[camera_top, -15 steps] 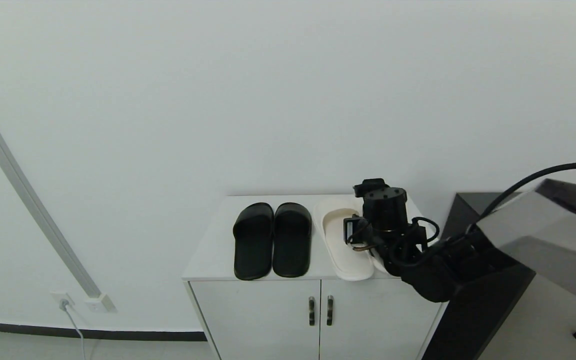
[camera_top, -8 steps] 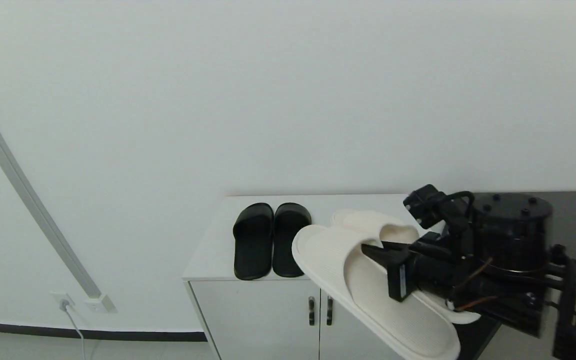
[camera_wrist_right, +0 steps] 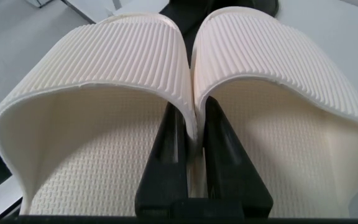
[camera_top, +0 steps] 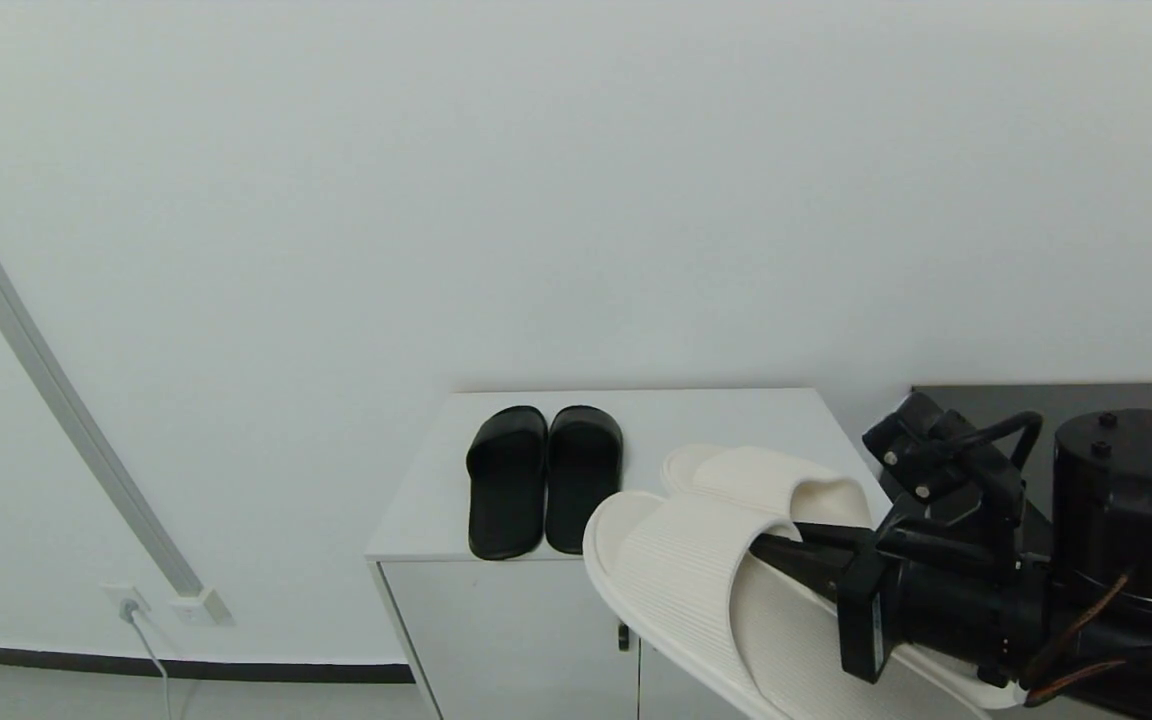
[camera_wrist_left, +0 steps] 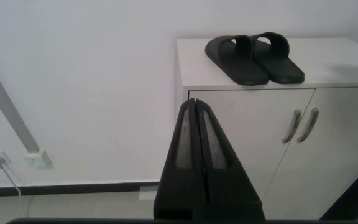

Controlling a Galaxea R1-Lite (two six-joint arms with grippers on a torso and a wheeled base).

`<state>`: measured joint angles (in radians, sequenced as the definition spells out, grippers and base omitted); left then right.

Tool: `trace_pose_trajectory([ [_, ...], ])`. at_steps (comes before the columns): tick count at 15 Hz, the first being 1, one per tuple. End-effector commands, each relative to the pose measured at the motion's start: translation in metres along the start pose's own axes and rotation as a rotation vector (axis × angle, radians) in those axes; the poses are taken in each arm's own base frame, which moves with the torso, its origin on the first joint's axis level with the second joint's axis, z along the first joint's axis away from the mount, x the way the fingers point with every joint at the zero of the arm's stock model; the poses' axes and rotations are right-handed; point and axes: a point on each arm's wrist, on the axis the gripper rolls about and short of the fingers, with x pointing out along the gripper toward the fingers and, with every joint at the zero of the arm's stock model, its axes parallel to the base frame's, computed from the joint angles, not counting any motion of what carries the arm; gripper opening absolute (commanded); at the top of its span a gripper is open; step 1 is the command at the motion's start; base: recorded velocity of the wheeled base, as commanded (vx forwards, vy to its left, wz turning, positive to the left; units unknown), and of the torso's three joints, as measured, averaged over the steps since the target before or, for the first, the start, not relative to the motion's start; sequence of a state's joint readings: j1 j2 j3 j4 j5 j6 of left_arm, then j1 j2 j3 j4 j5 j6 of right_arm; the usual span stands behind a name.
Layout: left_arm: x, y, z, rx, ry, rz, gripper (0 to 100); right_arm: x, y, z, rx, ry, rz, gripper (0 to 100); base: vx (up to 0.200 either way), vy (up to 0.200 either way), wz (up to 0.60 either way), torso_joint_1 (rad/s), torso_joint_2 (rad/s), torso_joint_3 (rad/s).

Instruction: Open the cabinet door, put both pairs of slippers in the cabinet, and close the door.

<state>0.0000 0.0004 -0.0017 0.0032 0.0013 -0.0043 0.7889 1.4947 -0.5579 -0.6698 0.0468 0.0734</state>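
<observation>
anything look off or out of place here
Nothing spilled or damaged. One oddity: the right gripper holds the white slippers pinched together, tilted in the air off the cabinet top, while the cabinet doors are shut. The black slippers lie neatly paired on top.

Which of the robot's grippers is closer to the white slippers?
Right. The right gripper holds the white slippers, its fingers pinching their inner strap edges together. The left gripper hangs apart from them, shut and empty, facing the cabinet front.
</observation>
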Motion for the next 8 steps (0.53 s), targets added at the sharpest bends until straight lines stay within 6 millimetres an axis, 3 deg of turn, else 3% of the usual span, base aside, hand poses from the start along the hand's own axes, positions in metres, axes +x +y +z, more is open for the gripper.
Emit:
trace_pose_trajectory([
  [1,0.0001,0.0000,0.0000,0.000,0.001,0.000,0,0.0007,0.0001,-0.0019,0.000,0.008,0.001,0,-0.200,0.000,0.00,0.017,0.00,0.002],
  [6,0.0001,0.0000,0.0000,-0.002,0.001,0.000,0,0.0043,-0.0007,-0.0063,0.002,0.026,0.000,0,-0.200,0.000,0.00,0.004,0.00,0.001],
  [8,0.0001,0.0000,0.0000,-0.003,0.001,0.000,0,0.0073,-0.0012,-0.0093,-0.005,0.041,-0.007,0,0.000,0.000,0.00,0.000,0.00,0.000],
])
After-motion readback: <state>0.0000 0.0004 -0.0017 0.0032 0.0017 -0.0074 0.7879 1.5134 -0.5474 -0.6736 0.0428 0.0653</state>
